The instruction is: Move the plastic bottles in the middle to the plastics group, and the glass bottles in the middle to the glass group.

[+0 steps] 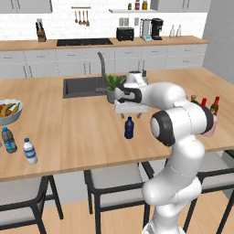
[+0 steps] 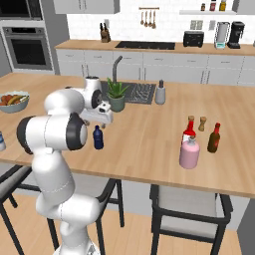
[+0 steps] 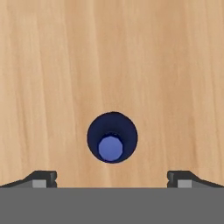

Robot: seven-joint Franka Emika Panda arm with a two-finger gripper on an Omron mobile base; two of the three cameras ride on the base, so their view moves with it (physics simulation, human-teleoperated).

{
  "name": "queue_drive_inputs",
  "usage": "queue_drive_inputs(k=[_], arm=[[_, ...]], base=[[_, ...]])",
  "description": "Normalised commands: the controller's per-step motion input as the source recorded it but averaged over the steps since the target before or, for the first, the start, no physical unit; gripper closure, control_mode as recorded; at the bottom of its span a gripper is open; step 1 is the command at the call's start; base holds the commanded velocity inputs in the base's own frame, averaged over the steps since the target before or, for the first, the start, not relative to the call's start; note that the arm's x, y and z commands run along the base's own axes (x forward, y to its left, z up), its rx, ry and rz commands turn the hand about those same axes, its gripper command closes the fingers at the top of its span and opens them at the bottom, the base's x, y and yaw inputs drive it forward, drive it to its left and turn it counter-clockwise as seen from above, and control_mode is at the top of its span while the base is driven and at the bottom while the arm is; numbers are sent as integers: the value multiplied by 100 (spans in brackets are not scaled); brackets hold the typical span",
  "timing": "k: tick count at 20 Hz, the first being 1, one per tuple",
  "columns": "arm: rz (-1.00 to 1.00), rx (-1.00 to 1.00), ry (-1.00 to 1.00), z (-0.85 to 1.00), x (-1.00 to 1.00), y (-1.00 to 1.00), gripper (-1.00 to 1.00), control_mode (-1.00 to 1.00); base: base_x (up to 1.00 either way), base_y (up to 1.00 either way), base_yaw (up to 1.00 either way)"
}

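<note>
On a kitchen island's wooden tabletop, the navy bottle stands upright in front of the potted plant. The gripper hangs directly above the bottle, its 2 fingers spread wide, grasping nothing.

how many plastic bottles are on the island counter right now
3. The dark-capped bottle and the blue-capped bottle stand together at the left end; the navy bottle stands mid-counter below the open fingers.

The counter is pale, matt wood with fine grain, the navy bottle smooth plastic, the robot arm glossy white.
</note>
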Motion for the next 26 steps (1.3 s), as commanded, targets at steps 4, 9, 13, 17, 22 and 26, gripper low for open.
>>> queue_drive_inputs(k=[4, 9, 13, 17, 22, 26], arm=[[1, 0, 0, -18, 10, -3, -100, -100], [1, 0, 1, -17, 0, 0, -100, -100], [0, 0, 3, -12, 7, 0, -100, -100], [0, 0, 2, -1, 16, 0, -100, -100], [0, 0, 1, 0, 12, 0, -100, -100], [0, 0, 2, -12, 0, 0, -100, -100]], base=[[0, 0, 0], [0, 0, 0], [0, 0, 0], [0, 0, 0], [0, 0, 0], [0, 0, 0]])
